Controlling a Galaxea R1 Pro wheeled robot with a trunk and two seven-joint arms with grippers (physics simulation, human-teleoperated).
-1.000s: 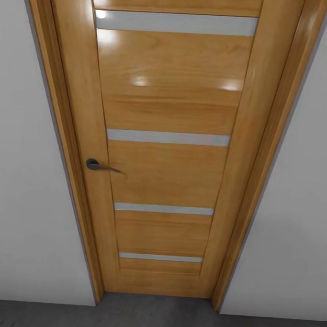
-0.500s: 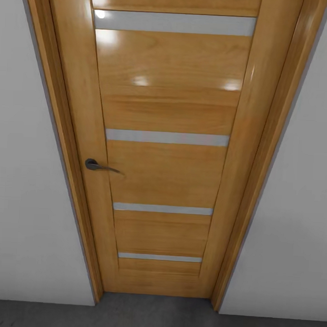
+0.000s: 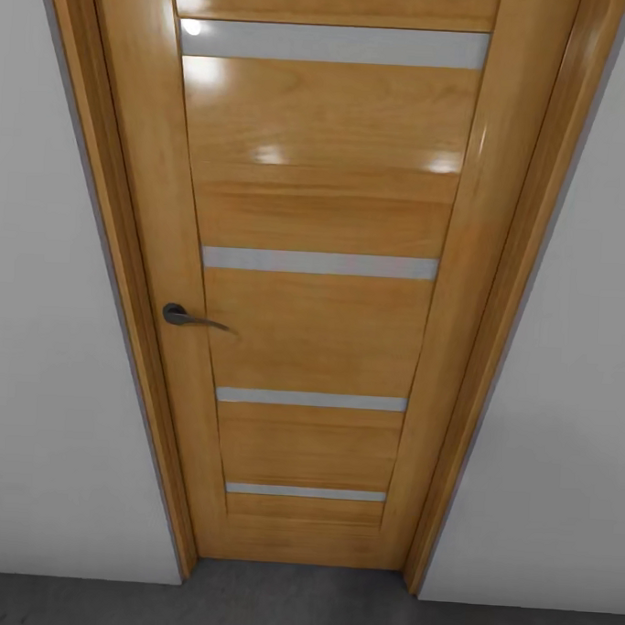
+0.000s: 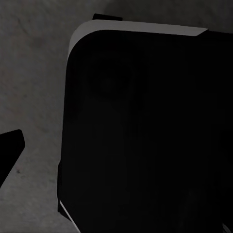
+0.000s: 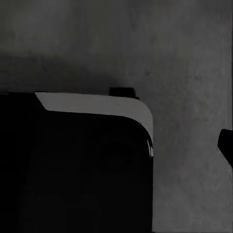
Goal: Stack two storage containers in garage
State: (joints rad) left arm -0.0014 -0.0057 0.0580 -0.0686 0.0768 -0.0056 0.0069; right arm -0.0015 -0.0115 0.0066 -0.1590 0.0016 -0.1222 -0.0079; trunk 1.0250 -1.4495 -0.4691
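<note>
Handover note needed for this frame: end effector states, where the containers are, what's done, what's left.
Head view faces a shut wooden door, lever handle on its left side, white wall on both sides, dark grey floor below.
Both wrist views look down at dark grey floor beside the robot's black base.
End effector states: cannot tell.
Containers: none seen here.
Done: nothing confirmable.
Left: open the door, fetch, stack.

— Where does the door (image 3: 318,285) stand?
— Straight ahead, shut in its frame (image 3: 122,275), with wall (image 3: 43,381) on either side of it.
— And the handle (image 3: 188,318)?
— On the door's left side, about halfway up, its lever pointing toward the door's middle.
— What lies before the door?
— The floor (image 3: 297,609), running up to its foot. In both wrist views a rounded-cornered body (image 4: 145,136) hangs over the floor.
</note>
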